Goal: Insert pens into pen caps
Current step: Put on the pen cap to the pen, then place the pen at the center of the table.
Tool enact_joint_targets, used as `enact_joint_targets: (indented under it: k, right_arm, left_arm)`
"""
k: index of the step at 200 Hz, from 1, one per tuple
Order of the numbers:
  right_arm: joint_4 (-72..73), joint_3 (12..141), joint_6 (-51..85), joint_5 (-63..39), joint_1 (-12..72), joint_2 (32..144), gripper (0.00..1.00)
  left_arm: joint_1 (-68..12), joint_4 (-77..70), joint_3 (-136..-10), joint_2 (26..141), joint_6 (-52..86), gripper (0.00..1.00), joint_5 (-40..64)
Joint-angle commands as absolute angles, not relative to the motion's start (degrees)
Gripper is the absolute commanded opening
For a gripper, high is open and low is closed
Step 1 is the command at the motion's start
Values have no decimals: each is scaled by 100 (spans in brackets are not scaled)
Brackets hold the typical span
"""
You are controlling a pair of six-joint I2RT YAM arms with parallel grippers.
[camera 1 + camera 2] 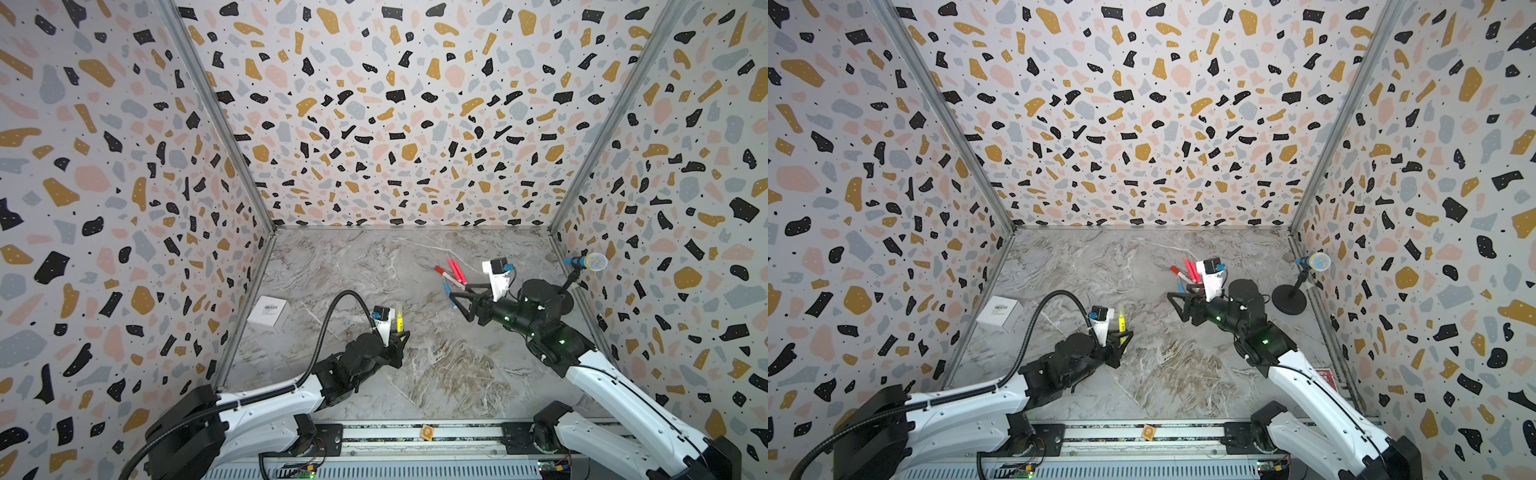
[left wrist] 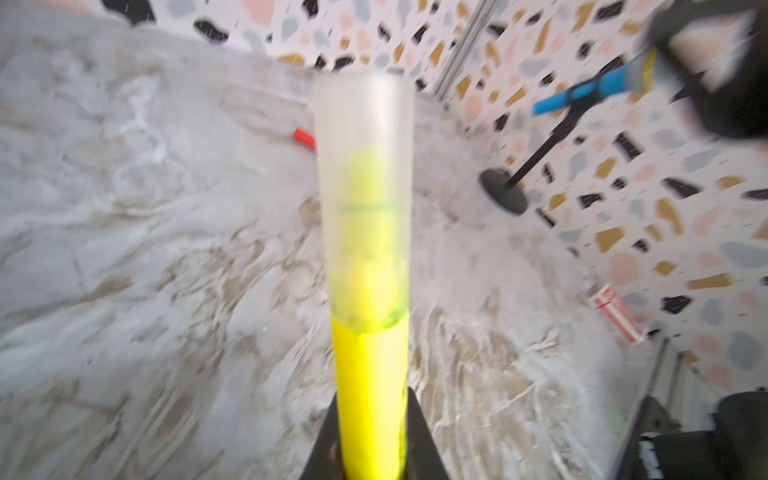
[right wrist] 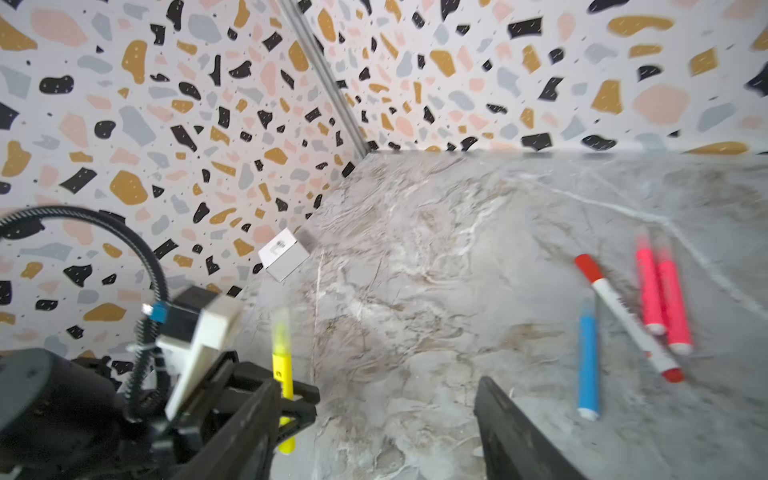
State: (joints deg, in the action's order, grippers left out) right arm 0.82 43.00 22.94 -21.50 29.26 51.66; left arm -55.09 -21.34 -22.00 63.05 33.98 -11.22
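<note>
Left claw [image 1: 400,334]: I find it clamped on the yellow pen [image 1: 399,319], upright, clear cap [image 2: 363,166] on top, over the table [image 1: 374,270] left of middle | Right claw [image 3: 374,390]: jaws wide, empty | Blue pen [image 3: 588,361], white pen [image 3: 627,318], two pink pens [image 3: 648,286] [image 3: 675,307]: lying together toward the far right corner

Counter [image 1: 353,270]: open passage across centre and far left. Obstructions: white box [image 1: 269,312] at left wall; microphone stand [image 1: 1289,302] at right wall; four pens [image 3: 627,316] lying clustered far right of centre; yellow pen [image 1: 399,320] upright in left gripper [image 1: 401,334], near centre.
</note>
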Motion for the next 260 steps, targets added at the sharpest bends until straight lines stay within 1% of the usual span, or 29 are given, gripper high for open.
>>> enact_joint_targets:
  k: [1,17,31,43,49,57,61,66,70,83,90,101,113,135,155,167,178,188,198,223,242,260]
  right_arm:
    - [-836,4469,2034,-2219,2680,5188,75]
    - [-1051,4385,2054,-2007,2594,5234,75]
    - [-1165,4267,2067,-1871,2538,5208,75]
    - [-1205,4164,2065,-1832,2486,5187,76]
    - [-1226,4126,2070,-1841,2450,5178,76]
    - [-1238,4086,2066,-1876,2394,5167,76]
    - [-1240,4079,2065,-1885,2363,5159,76]
    - [-1254,4070,2058,-1906,2333,5152,76]
    - [-1263,4073,2049,-1930,2309,5144,76]
    - [-1294,4067,2000,-1967,2221,5111,76]
    - [-1310,4062,1968,-1991,2170,5094,77]
    - [-1339,4048,1926,-2041,2082,5059,77]
    - [-1354,4009,1879,-2109,1971,5033,77]
    - [-1401,3852,1909,-2026,1706,5020,77]
    - [-1454,3667,2008,-1764,1455,5111,77]
    - [-1447,3503,2039,-1344,1433,5103,77]
    - [-1340,3287,1992,-852,1433,5002,76]
    - [-1193,3079,1948,-398,1433,4819,76]
    - [-1017,2857,1933,31,1433,4592,76]
    - [-433,2282,1856,912,1419,4060,76]
    - [150,1964,1447,1390,1422,3807,74]
    - [920,1506,1212,1960,1413,3666,74]
  left_arm:
    - [-5512,-1563,-2957,7020,3573,0,-1444]
    - [-5502,-1048,-3632,7800,3577,0,-1454]
    - [-5485,-897,-4168,8460,3541,0,-1353]
    - [-5482,-884,-4598,8945,3483,2,-1265]
    - [-5471,-891,-4795,9155,3472,5,-1237]
    - [-5446,-868,-5084,9444,3452,13,-1135]
    - [-5429,-840,-5237,9578,3424,20,-1068]
    - [-5406,-794,-5402,9738,3394,31,-977]
    - [-5395,-747,-5545,9833,3370,36,-909]
    - [-5354,-661,-5826,10020,3349,46,-914]
    - [-5329,-634,-5886,10020,3356,50,-971]
    - [-5274,-613,-5874,9877,3358,57,-1021]
    - [-5222,-624,-5727,9552,3348,69,-1150]
    - [-5047,-665,-5230,8607,3358,71,-1458]
    - [-4850,-653,-4556,7489,3248,71,-2163]
    - [-4784,-601,-4091,6791,3097,71,-3027]
    - [-4747,-520,-3675,6220,2928,71,-4050]
    - [-4687,-365,-3386,5802,2880,72,-4974]
    - [-4587,-176,-3189,5461,2816,72,-5656]
    - [-4422,-148,-2827,5042,2461,72,-7166]
    - [-4346,-708,-2512,5056,1927,72,-8040]
    - [-4131,-1384,-2179,5156,1395,72,-8410]
